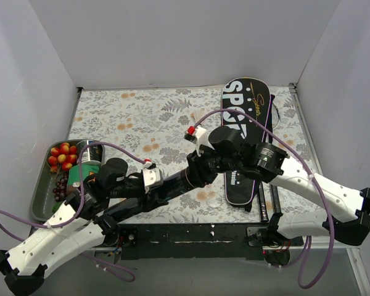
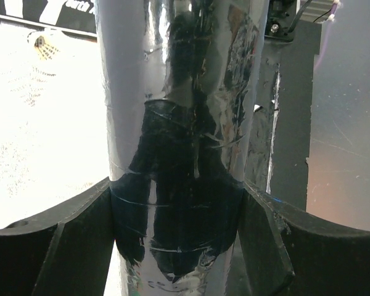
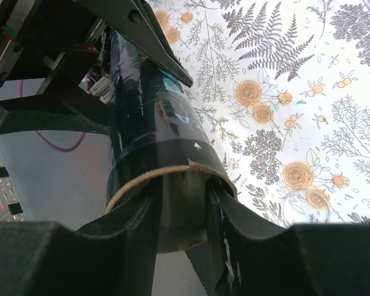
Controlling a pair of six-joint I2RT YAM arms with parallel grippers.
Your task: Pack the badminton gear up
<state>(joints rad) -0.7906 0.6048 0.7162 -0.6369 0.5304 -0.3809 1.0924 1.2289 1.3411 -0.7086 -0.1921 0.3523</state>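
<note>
My left gripper (image 1: 171,183) is shut on the long dark shuttle tube (image 1: 135,206) and holds it slanted above the table. In the left wrist view the glossy tube (image 2: 179,123) fills the space between my fingers (image 2: 80,240). My right gripper (image 1: 201,169) is at the tube's open end. In the right wrist view it (image 3: 182,216) is opening at a pale grey streaked thing (image 3: 184,203), apparently a shuttlecock, sitting in the tube mouth (image 3: 166,174). Another white shuttlecock (image 2: 46,46) lies on the cloth. The black "SPORT" racket bag (image 1: 246,111) lies at the right, with a thin racket frame (image 1: 272,114) along its side.
A grey tray (image 1: 40,185) with red fruit (image 1: 61,157) and a can (image 1: 86,163) stands at the left edge. White walls close in the table on three sides. The flowered cloth (image 1: 142,117) covers the table.
</note>
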